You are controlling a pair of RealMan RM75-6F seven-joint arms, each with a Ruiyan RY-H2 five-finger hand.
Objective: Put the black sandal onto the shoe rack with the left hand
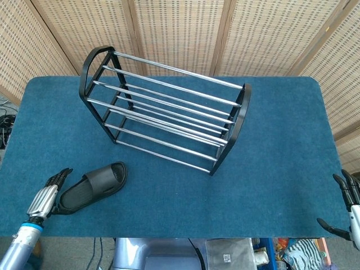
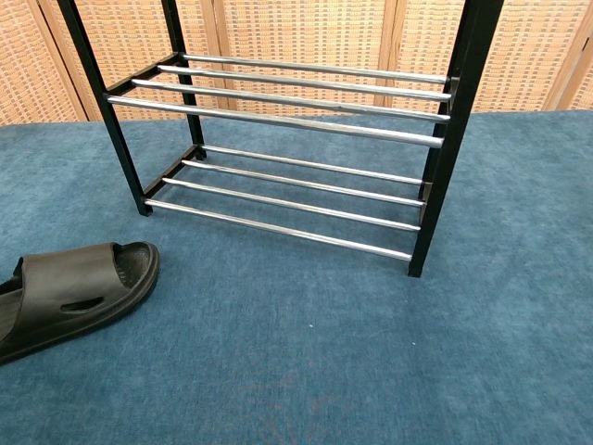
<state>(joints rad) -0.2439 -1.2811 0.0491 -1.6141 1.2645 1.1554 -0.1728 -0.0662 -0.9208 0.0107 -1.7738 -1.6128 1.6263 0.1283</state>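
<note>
The black sandal [image 1: 93, 187] lies flat on the blue table near its front left corner, toe toward the rack; the chest view shows the sandal [image 2: 69, 295] at the lower left. The black shoe rack [image 1: 163, 109] with chrome bars stands behind it, its shelves bare [image 2: 296, 199]. My left hand [image 1: 46, 194] hovers just left of the sandal's heel, fingers spread, holding nothing; it is out of the chest view. My right hand [image 1: 349, 205] sits at the far right edge, beyond the table, fingers apart and empty.
Blue carpet-like cloth covers the table [image 1: 270, 169]. Woven wicker screens [image 1: 180, 28] stand behind it. Clutter and boxes [image 1: 236, 253] lie on the floor below the table's front edge.
</note>
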